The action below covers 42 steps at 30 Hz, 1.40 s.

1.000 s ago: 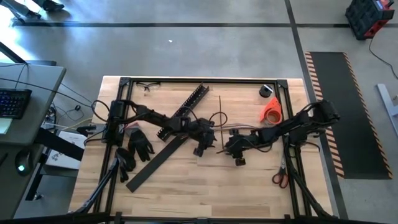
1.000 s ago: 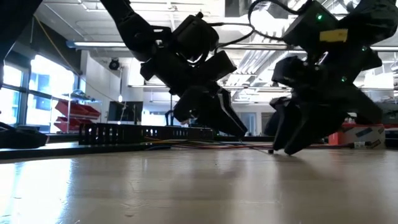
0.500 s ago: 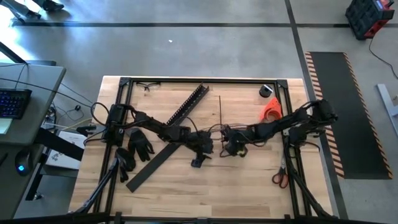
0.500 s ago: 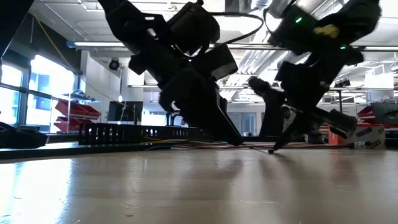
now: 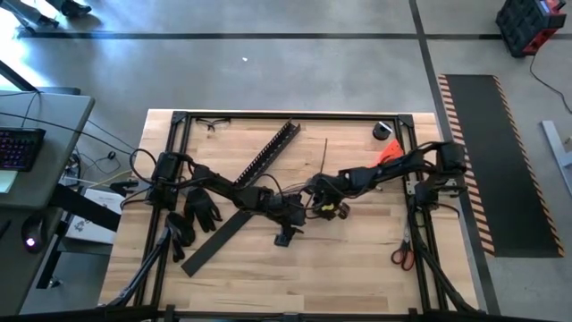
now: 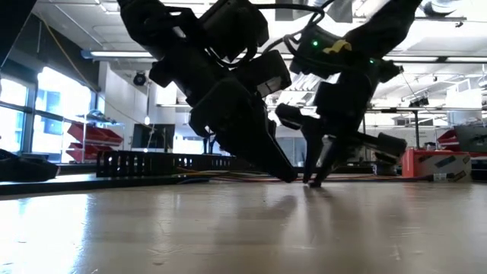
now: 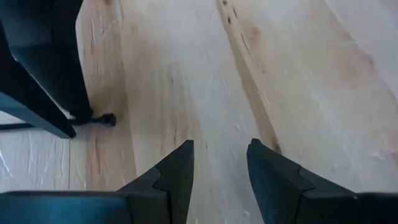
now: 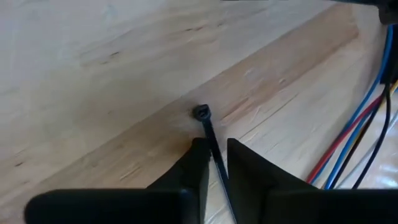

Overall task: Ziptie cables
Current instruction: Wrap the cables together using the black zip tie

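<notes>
Right gripper (image 8: 212, 163) closing on a black zip tie (image 8: 208, 132) beside the cables (image 8: 367, 118), left gripper (image 7: 219, 163) released, fingers apart above bare table (image 7: 298, 74)

Both arms were dark, jointed and chunky, with black cables looping along their links. The right arm (image 5: 402, 165) carried a yellow label and small green lights near its wrist. The left arm (image 5: 214, 179) was all black. Each gripper's fingers (image 7: 177, 171) were matte black, wedge-shaped, with angular stepped edges.
</notes>
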Available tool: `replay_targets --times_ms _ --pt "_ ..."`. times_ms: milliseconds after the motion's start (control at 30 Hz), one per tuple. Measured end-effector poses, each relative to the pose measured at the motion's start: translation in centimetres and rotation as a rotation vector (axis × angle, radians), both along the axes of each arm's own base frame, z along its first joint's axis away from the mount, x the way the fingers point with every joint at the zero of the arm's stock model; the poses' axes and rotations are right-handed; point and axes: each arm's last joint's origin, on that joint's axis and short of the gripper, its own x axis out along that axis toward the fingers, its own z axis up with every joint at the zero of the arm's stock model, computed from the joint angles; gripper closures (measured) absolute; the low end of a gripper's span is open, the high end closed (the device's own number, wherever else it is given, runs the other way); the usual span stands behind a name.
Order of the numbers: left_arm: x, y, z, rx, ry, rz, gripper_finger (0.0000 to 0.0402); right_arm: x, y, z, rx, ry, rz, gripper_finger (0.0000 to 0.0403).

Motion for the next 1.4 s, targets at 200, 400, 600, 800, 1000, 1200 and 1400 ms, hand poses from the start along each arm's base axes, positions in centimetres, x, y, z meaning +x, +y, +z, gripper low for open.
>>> replay_targets --times_ms 200,400,600,800,1000,1200,1400 --pt "-0.1 -0.5 0.1 0.001 -0.005 -0.011 0.0273 0.1 0.6 -0.5 0.016 -0.026 -0.094 0.0399" --pt "-0.4 -0.6 1.3 0.049 -0.023 0.026 0.0273 0.2 1.6 -0.4 0.005 -0.062 -0.186 0.0403" --pt "-0.9 -1.0 2.5 0.156 -0.031 0.064 0.0273 -0.7 1.8 0.7 0.127 -0.138 -0.356 0.0403" --pt "-1.5 -0.9 1.6 0.214 -0.063 0.112 0.0273 -4.8 1.5 0.7 0.301 -0.336 -0.506 0.0403" --pt "-1.6 0.2 1.2 0.183 -0.312 0.137 0.0273 -7.3 1.4 0.6 0.553 -0.545 -0.681 0.0403" --pt "-1.8 2.6 0.7 0.186 -0.42 0.191 0.0273 -8.6 1.9 0.8 0.724 -0.669 -0.722 0.0403" --pt "-0.5 3.4 -1.5 0.188 -0.468 0.111 0.0273 -8.5 2.7 1.1 0.743 -0.706 -0.726 0.0403"
